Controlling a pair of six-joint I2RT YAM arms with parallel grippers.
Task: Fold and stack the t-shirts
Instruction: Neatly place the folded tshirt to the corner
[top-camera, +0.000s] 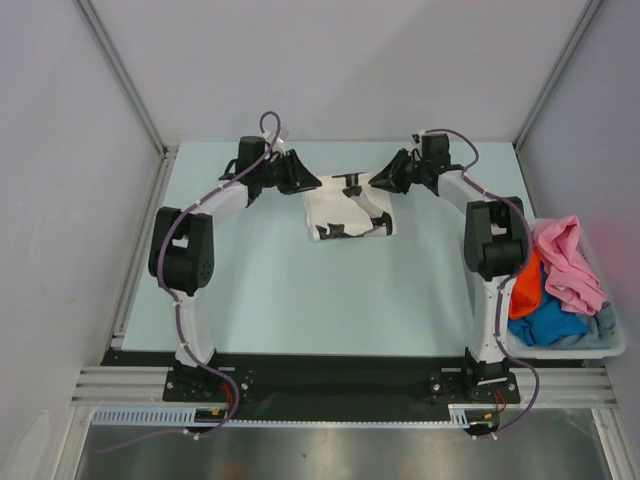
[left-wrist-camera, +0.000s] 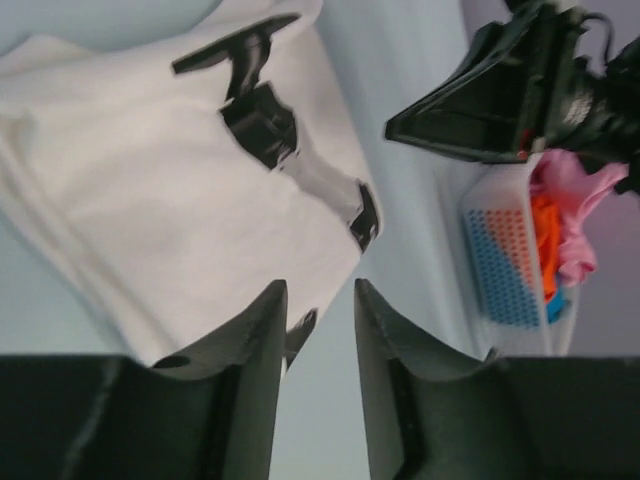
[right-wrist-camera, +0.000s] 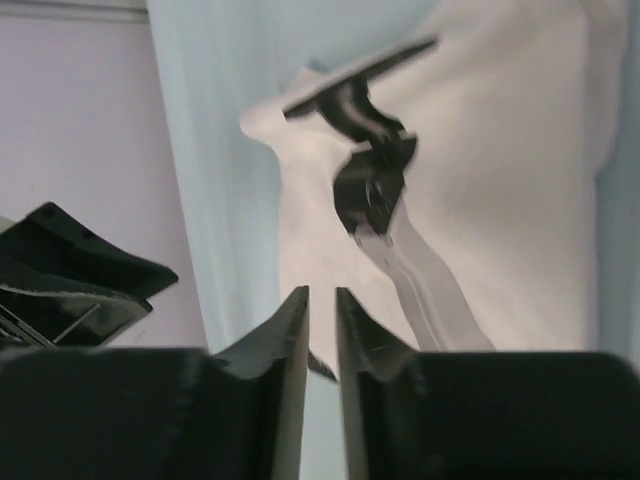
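The white t-shirt (top-camera: 345, 212) lies on the tabletop (top-camera: 300, 290). At its far edge the left fingers (left-wrist-camera: 262, 330) stand apart. The right fingers (right-wrist-camera: 290, 330) nearly meet, grip unclear.

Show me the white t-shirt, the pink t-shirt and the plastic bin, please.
white t-shirt (top-camera: 340, 212): top view, middle of the cloth.
pink t-shirt (top-camera: 570, 262): top view, its middle fold.
plastic bin (top-camera: 570, 350): top view, near rim.

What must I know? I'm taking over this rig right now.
Left gripper: jaws half-closed at the white shirt's far corner, grip unclear.
Right gripper: likewise at its other far corner.
That shirt lies on the table; pink shirt, orange shirt, blue shirt, grey-blue shirt in the bin.
Done: nothing stacked.
Left: fold and stack all five.
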